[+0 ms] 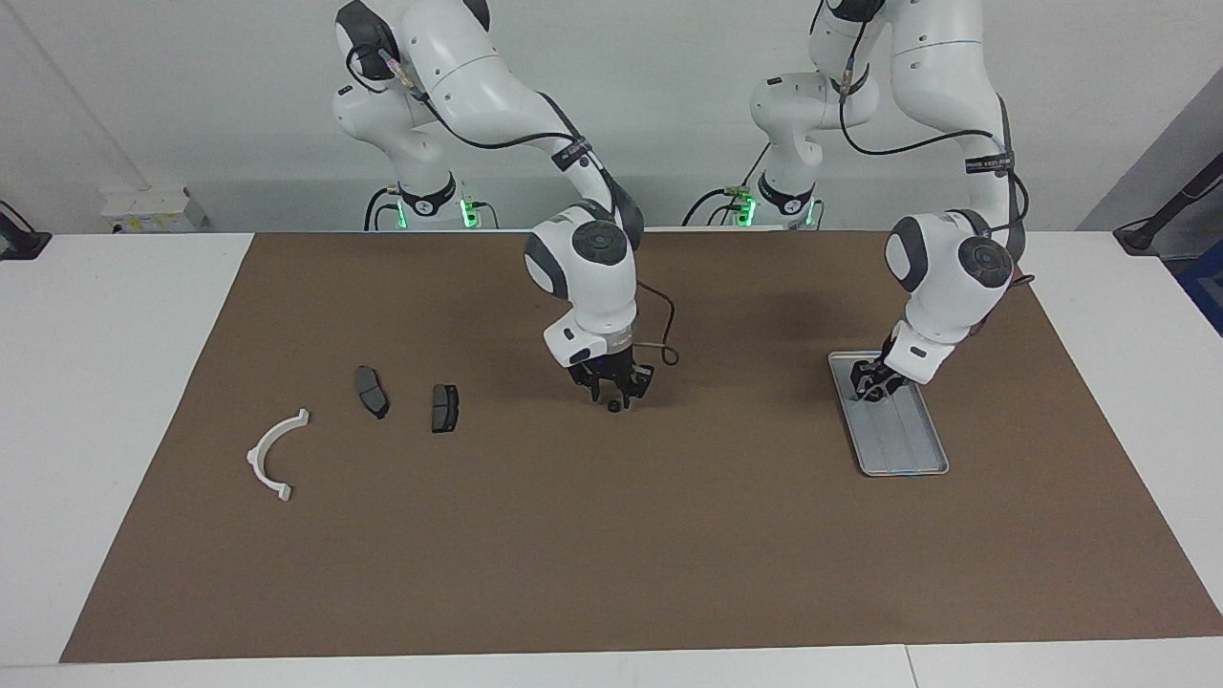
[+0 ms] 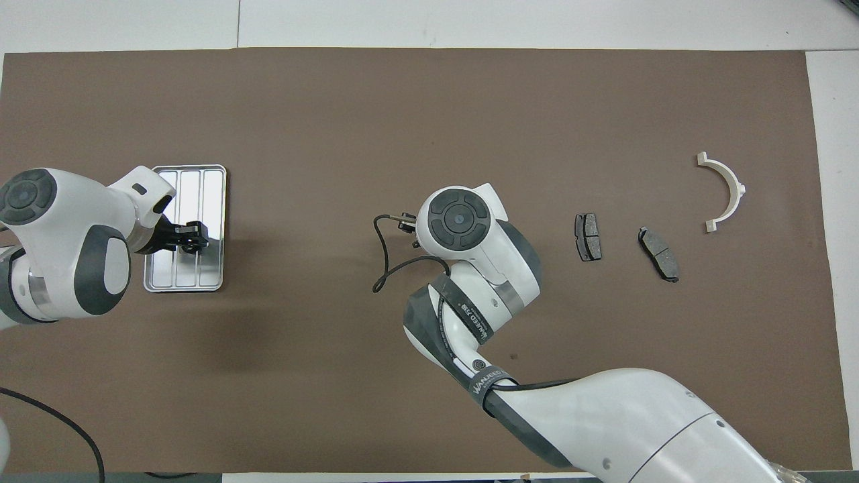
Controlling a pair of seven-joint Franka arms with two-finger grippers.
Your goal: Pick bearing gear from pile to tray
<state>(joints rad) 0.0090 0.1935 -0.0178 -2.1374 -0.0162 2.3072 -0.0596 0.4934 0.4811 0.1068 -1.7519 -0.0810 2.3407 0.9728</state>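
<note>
Brown mat point(image 1: 611, 535): your right gripper point(image 1: 611, 394) stands spread over the ring point(image 1: 611, 407); centre it, then close. Left gripper point(image 1: 874, 382) waits over the tray point(image 1: 919, 457), its state untellable.

small black ring point(image 1: 611, 407) on mat, silver tray point(image 1: 919, 449) apart

In the overhead view the right arm's wrist hides the right gripper point(image 1: 611, 390) and the small black ring point(image 1: 611, 407) beneath it, while the left gripper point(image 1: 871, 380) covers part of the tray point(image 1: 908, 449).
</note>
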